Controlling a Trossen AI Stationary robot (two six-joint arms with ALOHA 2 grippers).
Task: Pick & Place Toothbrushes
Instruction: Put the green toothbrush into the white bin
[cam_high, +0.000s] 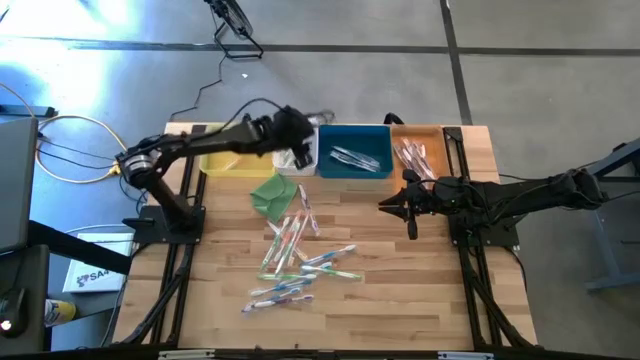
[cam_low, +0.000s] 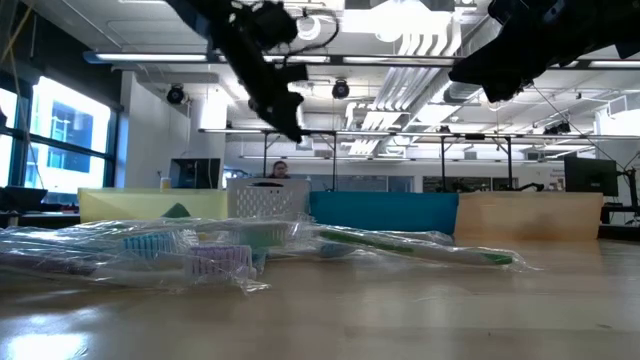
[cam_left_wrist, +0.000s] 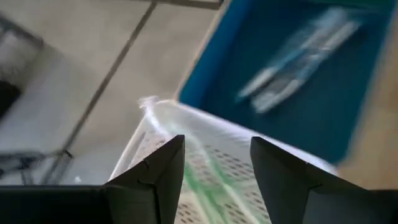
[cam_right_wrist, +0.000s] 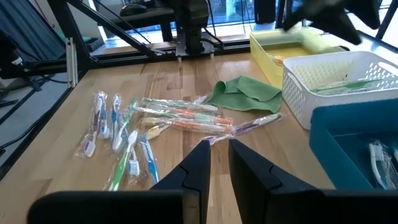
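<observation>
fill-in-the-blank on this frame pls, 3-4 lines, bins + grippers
1. The left gripper hovers open over the ____ perforated basket.
2. The bin between that basket and the orange bin is ____.
3. The folded cloth beside the loose toothbrushes is ____.
4. The right gripper holds ____, its fingers nearly together above the table.

Missing words: white; blue; green; nothing
</observation>
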